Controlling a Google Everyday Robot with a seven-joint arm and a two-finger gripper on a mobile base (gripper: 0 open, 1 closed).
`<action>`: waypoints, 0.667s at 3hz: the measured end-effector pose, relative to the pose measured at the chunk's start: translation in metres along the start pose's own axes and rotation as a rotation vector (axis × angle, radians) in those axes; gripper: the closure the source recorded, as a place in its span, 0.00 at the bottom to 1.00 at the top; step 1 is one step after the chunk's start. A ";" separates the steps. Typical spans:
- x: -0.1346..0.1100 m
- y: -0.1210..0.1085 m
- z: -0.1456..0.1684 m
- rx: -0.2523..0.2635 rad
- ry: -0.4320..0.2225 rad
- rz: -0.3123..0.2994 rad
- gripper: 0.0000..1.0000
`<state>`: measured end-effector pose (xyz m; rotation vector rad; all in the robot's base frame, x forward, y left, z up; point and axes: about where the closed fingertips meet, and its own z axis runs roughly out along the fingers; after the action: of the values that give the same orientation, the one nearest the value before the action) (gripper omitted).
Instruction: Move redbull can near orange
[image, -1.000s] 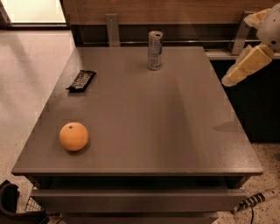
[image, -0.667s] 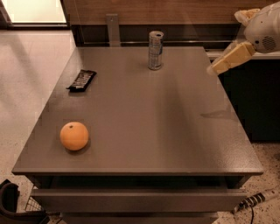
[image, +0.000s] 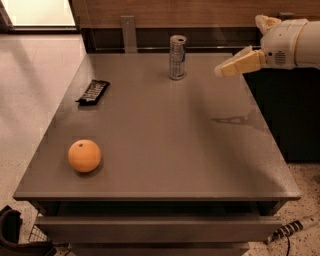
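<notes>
The redbull can (image: 177, 57), slim and silvery, stands upright at the far middle of the grey table (image: 165, 140). The orange (image: 84, 156) sits near the table's front left corner, far from the can. My gripper (image: 222, 69) is above the table's far right edge, to the right of the can and apart from it. It holds nothing.
A flat black snack bar wrapper (image: 93, 92) lies at the table's left side. A wooden wall and a metal post (image: 129, 33) stand behind the table. A dark cabinet (image: 295, 110) is to the right. Cables lie on the floor at front.
My gripper has moved left, from beyond the table's right edge to over its far right side, closer to the can. The can and orange have not moved.
</notes>
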<state>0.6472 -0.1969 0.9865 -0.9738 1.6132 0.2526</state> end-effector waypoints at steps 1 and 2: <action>0.000 0.000 0.000 0.000 0.000 0.000 0.00; 0.005 -0.005 0.016 -0.011 -0.010 0.019 0.00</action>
<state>0.6622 -0.1917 0.9790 -0.9647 1.6140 0.2785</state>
